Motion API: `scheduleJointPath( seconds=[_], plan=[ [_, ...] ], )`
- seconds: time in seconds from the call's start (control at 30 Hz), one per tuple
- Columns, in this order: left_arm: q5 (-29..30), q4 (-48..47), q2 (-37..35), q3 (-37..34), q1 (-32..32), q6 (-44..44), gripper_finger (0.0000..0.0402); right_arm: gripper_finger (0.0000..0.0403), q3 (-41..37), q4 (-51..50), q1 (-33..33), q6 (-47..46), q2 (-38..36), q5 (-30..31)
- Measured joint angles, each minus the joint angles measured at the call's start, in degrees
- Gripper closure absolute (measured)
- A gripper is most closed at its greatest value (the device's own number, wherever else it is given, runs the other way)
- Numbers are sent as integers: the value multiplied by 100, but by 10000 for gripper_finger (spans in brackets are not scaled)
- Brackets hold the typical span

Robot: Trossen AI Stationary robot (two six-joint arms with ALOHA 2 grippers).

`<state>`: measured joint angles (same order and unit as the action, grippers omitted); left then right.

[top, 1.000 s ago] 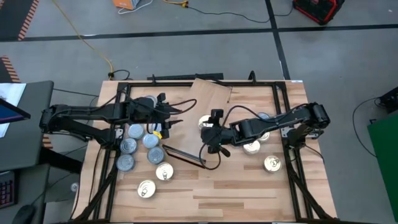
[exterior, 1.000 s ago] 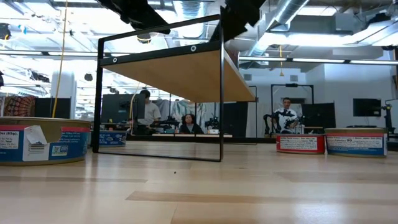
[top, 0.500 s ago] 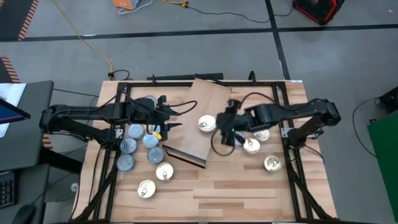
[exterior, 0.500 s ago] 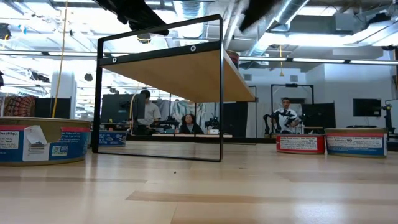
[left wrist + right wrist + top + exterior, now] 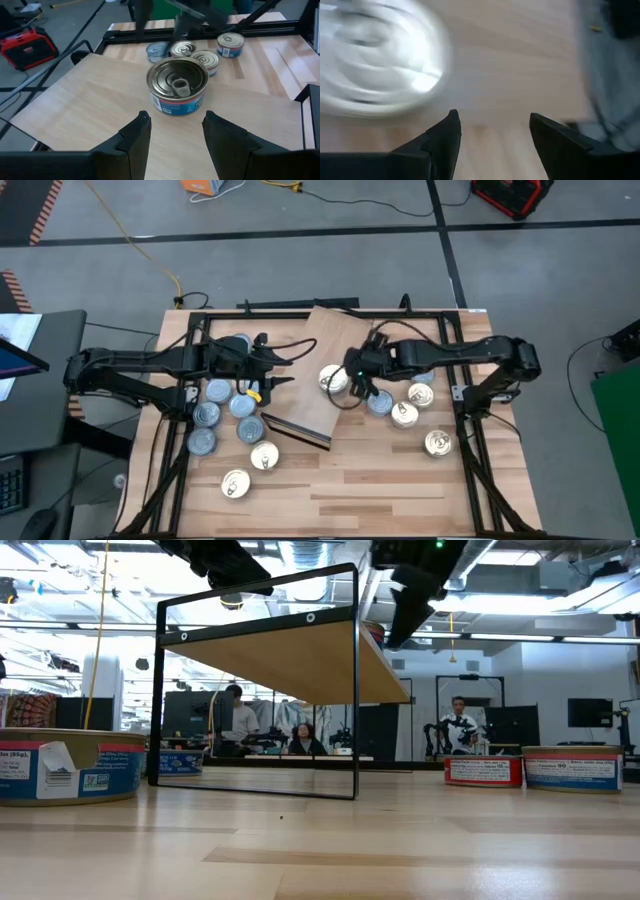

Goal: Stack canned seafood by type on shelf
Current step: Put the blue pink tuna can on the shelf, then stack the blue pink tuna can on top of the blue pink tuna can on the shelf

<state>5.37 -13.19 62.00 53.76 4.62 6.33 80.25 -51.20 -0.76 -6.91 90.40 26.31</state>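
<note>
Pale wood makes up the shelf [image 5: 322,375], a plank board raised on a thin black frame over the slatted worktop [image 5: 380,480], lying skewed between the two arms. One gold-lidded tin [image 5: 333,380] with a pull tab sits on the shelf toward its right side; the left wrist view shows it upright on the board [image 5: 177,85], alone there.

Left gripper [image 5: 276,368] hovers at the shelf's left edge, its jaws parted and holding nothing, pointed across the board at that tin [image 5: 171,134]. Right gripper [image 5: 358,376] sits just beside the tin on the shelf, over the board's right edge; its jaws stand apart with nothing between them, and the right wrist view shows bare wood in the gap [image 5: 492,131] with a blurred pale lid off to one side.

Silver-topped tins [image 5: 220,410] cluster on the worktop left of the shelf, under and beside the left arm. Two gold-lidded tins [image 5: 250,470] lie nearer the front on that side. On the right of the shelf a further group of tins [image 5: 405,408] rests on the worktop, mixed silver and gold, with one gold tin [image 5: 438,443] apart toward the front right

People [image 5: 460,725] show in the room behind, in the low view
</note>
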Motion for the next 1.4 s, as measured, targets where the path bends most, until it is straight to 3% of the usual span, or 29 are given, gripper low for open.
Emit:
scheduleJointPath(
  seconds=[0.1,0.2,0.4,0.5,0.63,0.8,0.87,0.93,1.1,1.23,1.4],
  plan=[
    [-161,-107,-2,0,-11,0,228,138,-4,320,102,315,148,-752],
    [-599,-383,-2,0,-15,-11,228,138,-4,365,235,523,165,-802],
    [-969,-678,-2,0,-20,-17,228,138,2,680,11,348,-32,410],
    [-936,-595,-2,0,-18,-102,228,138,4,1140,-220,333,-9,442],
    [-955,-567,-2,0,-20,-202,228,138,6,1225,-367,376,201,40],
    [-956,-572,-4,0,-20,-260,228,138,1,1413,-336,421,269,-1408],
    [-956,-571,-4,0,-20,-256,228,138,24,1515,-227,490,221,-1557],
    [-958,-551,-4,0,-20,-256,228,138,92,1469,-135,630,152,-1569],
    [-1196,-553,-4,0,-20,-383,228,138,297,1528,-129,559,83,-846],
    [-1375,-559,-13,0,-22,-468,228,138,334,1273,-115,527,66,-838],
    [-1404,-708,-271,20,-140,-363,228,138,380,-439,82,62,-210,-977]
  ],
)
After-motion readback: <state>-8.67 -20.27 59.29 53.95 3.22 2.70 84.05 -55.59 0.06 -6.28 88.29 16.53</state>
